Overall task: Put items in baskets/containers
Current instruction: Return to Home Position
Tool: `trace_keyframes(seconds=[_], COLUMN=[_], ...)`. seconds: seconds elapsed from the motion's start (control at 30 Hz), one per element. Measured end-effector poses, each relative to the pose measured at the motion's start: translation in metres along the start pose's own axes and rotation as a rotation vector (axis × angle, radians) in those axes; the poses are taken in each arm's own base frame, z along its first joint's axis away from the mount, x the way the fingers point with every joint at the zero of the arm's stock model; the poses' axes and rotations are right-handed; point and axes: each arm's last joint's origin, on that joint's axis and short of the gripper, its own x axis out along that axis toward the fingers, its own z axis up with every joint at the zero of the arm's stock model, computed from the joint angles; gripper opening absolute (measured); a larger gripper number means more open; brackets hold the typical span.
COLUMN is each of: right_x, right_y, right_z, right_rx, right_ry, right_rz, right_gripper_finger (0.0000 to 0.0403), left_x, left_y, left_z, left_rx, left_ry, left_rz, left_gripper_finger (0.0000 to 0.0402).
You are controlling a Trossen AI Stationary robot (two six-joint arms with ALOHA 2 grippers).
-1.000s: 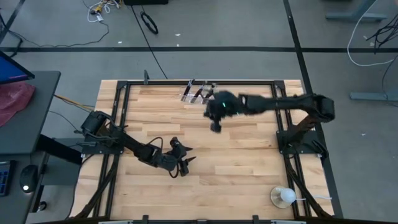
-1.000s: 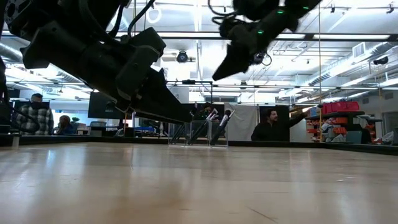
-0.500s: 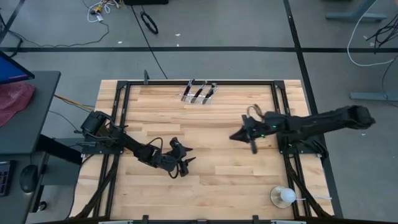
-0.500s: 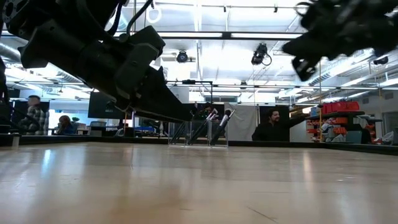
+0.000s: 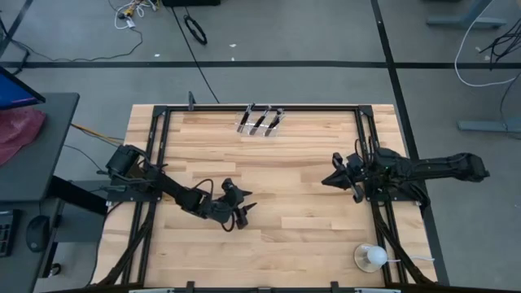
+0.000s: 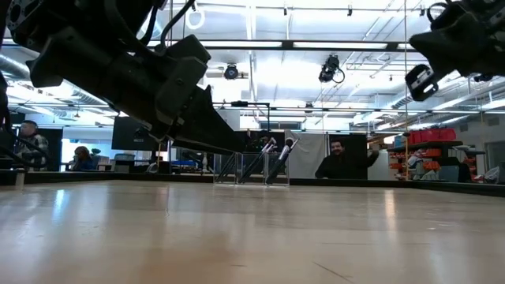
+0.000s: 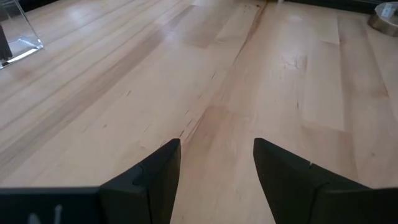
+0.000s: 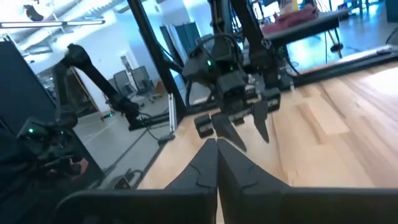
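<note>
Brushes (image 5: pixel 260 120) are gathered at the far edge of the table (image 5: pixel 301 244), a little left of its middle, all standing in the clear holder (image 5: pixel 258 128). No loose brush shows anywhere on the wood, so the sorting looks finished.

The table is otherwise bare, apart from a white ball on a metal-looking base (image 5: pixel 372 257) at the near right corner, well away from the work.

The left arm lies folded low across the near left part of the table. The left gripper (image 5: pixel 245 215) hangs just above the boards, and in the left wrist view (image 7: pixel 216 168) its jaws are about half open over plain wood with nothing between them. This looks like a waiting posture that keeps the middle of the table free.

The right arm stretches in from the right side, and the right gripper (image 5: pixel 328 180) is near that edge, well apart from the holder. In the right wrist view (image 8: pixel 216 158) its jaws are pressed together and hold nothing. With nothing left to carry, this looks like an arm heading for its rest position.

From table height the holder (image 6: pixel 252 169) stands upright. The brushes lean at a slant inside it, handles down and tips up past the rim, because its walls prop them up.
</note>
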Motion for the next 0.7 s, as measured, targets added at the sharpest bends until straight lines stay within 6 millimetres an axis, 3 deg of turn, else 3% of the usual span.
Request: trace_keyframes(seconds=[0.3, 0.7], right_x=[-0.012, -0.020], right_y=[-0.004, -0.007], right_z=[-0.017, -0.022], right_rx=[0.019, 0.003], right_ry=[-0.019, -0.010], right_rz=[-0.033, -0.166], right_gripper_finger=[0.0004, 0.0004], left_x=[0.000, 0.000], left_y=[0.000, 0.000], left_z=[0.000, 0.000], left_rx=[0.000, 0.001], left_ry=[0.000, 0.001], left_rz=[-0.001, -0.003], left_gripper_finger=[0.0209, 0.0209])
